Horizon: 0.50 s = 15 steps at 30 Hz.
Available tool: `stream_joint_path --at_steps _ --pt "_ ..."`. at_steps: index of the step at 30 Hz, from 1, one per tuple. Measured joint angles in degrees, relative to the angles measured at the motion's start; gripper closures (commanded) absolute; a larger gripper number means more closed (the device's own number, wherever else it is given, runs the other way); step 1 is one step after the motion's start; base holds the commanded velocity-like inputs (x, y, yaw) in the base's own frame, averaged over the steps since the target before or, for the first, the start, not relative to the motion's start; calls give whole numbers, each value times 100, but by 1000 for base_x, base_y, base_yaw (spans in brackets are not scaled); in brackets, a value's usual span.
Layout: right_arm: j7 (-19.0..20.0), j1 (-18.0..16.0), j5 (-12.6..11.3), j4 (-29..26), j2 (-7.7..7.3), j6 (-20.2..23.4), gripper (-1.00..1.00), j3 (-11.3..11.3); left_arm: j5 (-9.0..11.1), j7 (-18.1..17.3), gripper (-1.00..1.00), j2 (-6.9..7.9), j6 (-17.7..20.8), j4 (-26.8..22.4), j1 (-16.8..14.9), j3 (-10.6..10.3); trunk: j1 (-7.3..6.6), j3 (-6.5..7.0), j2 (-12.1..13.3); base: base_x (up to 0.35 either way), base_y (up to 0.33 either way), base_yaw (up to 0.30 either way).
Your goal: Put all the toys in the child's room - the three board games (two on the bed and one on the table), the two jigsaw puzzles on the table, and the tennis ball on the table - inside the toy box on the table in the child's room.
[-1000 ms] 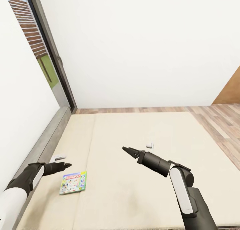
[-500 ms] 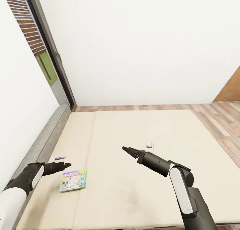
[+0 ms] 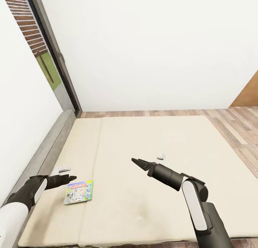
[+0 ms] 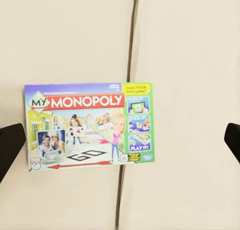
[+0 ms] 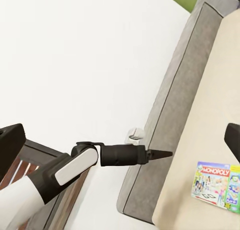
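Beside the bed edge, board game flat, just under the released left gripper; right gripper open.

2 white-shelled arms with dark grey joints, each tapering to a slim black pointed pincer.

A small white object on the bed is showing too small to identify. A second white item by the bed frame is likewise reading as indistinct.
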Motion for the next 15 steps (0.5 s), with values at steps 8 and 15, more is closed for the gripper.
stream_joint_path --at_steps 8,15 --pt "-4 0 2 1 5 0 -100 0 0 0 -100 0 1 -1 -2 1 0 -76 0 12 43 0" --pt "-5 0 11 0 10 0 -100 0 2 -6 -100 0 -7 -1 2 0 0 -143 0 15 36 0"
